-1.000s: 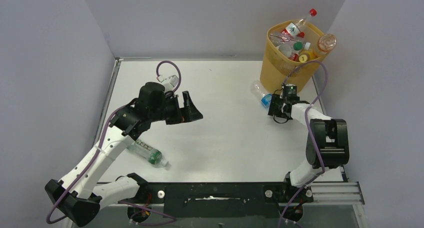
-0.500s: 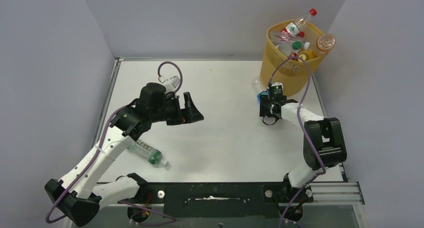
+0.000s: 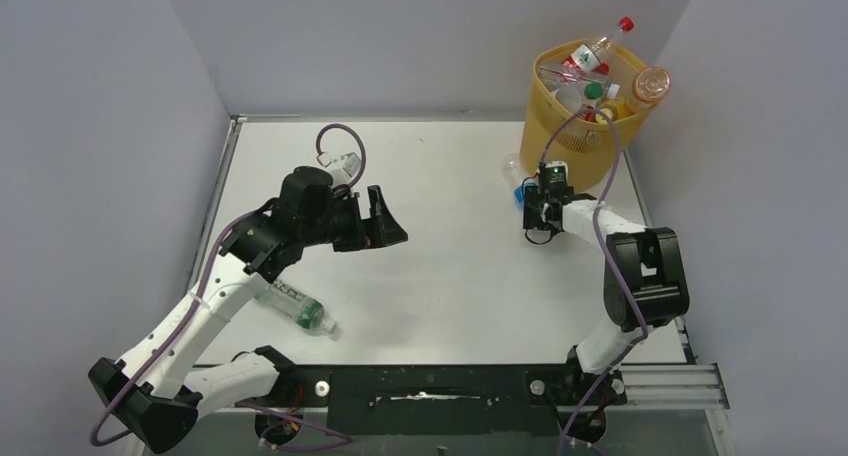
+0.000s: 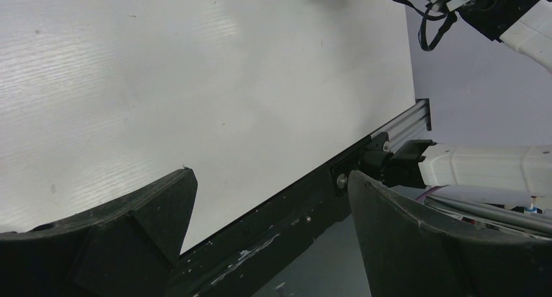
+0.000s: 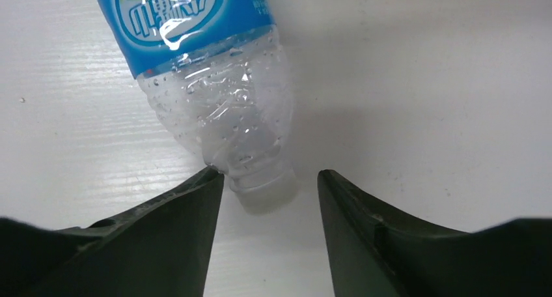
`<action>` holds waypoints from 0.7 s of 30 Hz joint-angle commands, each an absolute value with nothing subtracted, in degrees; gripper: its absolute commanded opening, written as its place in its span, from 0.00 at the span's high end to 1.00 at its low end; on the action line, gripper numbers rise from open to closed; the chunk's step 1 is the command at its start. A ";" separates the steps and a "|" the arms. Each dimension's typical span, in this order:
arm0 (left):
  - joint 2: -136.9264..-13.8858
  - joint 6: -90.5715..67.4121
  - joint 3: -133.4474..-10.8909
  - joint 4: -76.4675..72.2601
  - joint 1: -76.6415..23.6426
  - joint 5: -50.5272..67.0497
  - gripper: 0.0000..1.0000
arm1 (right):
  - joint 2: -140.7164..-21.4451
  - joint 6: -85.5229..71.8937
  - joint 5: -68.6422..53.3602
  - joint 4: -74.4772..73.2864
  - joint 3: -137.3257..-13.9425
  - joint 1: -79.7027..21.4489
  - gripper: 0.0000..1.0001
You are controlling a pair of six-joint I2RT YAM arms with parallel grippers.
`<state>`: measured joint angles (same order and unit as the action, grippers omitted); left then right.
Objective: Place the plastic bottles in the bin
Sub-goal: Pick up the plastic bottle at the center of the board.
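Mostly done: the bin (image 3: 555, 146), upper right of the overhead frame, is heaped with bottles (image 3: 597, 51). Just left of it a blue-labelled bottle (image 5: 208, 82) lies on the table (image 3: 450, 276), its end between the half-open jaws of the right end effector (image 5: 270, 180), not yet gripped. A green-labelled bottle (image 3: 300, 311) lies lower left. The left end effector (image 4: 270, 193) gapes wide, empty.

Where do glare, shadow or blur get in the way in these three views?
Right wrist: the blue-label bottle is sharp, with glints on its label and a soft shadow beside it. Left wrist: a pale sheen washes over the table. Top external: even light, faint shadows, nothing blurred.
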<state>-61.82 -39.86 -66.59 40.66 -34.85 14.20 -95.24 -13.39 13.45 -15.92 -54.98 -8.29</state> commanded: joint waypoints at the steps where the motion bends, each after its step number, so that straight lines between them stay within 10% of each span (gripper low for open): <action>1: -60.17 -39.61 -69.21 40.08 -35.15 13.71 0.12 | -95.94 -12.66 13.43 -14.26 -58.88 -8.31 0.51; 8: -60.05 -39.81 -69.21 39.75 -35.23 13.75 0.12 | -94.38 -12.71 13.26 -15.32 -58.92 -9.88 0.72; 21: -58.91 -40.69 -67.09 37.80 -35.59 14.09 0.12 | -81.44 -15.26 23.09 -27.52 -63.59 -28.53 0.76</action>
